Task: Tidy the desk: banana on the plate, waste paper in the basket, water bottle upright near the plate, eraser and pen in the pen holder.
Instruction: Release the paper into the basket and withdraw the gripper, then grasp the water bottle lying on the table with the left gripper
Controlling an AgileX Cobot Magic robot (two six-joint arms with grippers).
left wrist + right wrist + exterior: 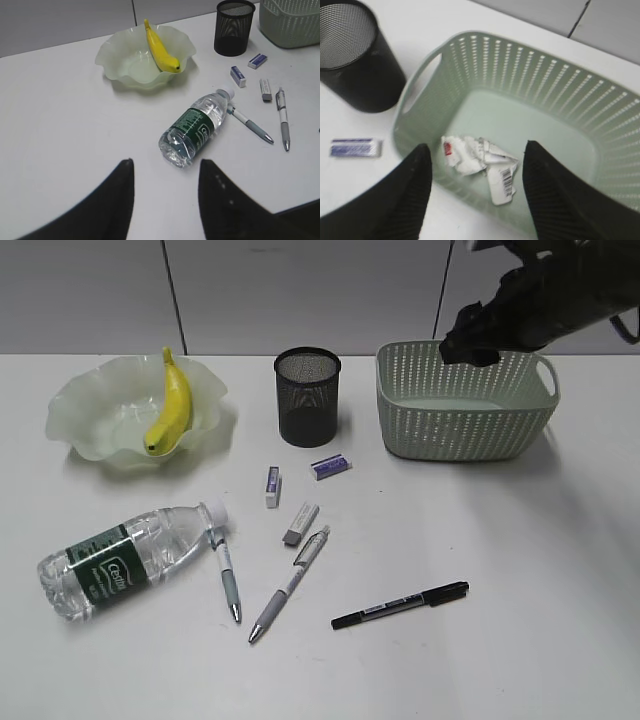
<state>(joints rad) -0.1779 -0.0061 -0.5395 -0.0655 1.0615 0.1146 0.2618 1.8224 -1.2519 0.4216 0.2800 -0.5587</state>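
Observation:
The yellow banana [172,405] lies in the pale-green ruffled plate [85,410] at the back left. The water bottle [130,558] lies on its side at the front left, cap pointing right. Three erasers [271,485] [331,466] [300,523] and three pens [288,585] [226,575] [400,605] lie on the desk below the black mesh pen holder [307,397]. The waste paper [480,160] lies inside the sage-green basket [465,405]. My right gripper [476,172] is open and empty above the basket. My left gripper [166,185] is open and empty over bare desk, short of the bottle [196,127].
The desk [520,570] is white and flat. A grey panelled wall runs behind it. The pen holder [355,55] stands just left of the basket [520,70], with one eraser [355,148] below it.

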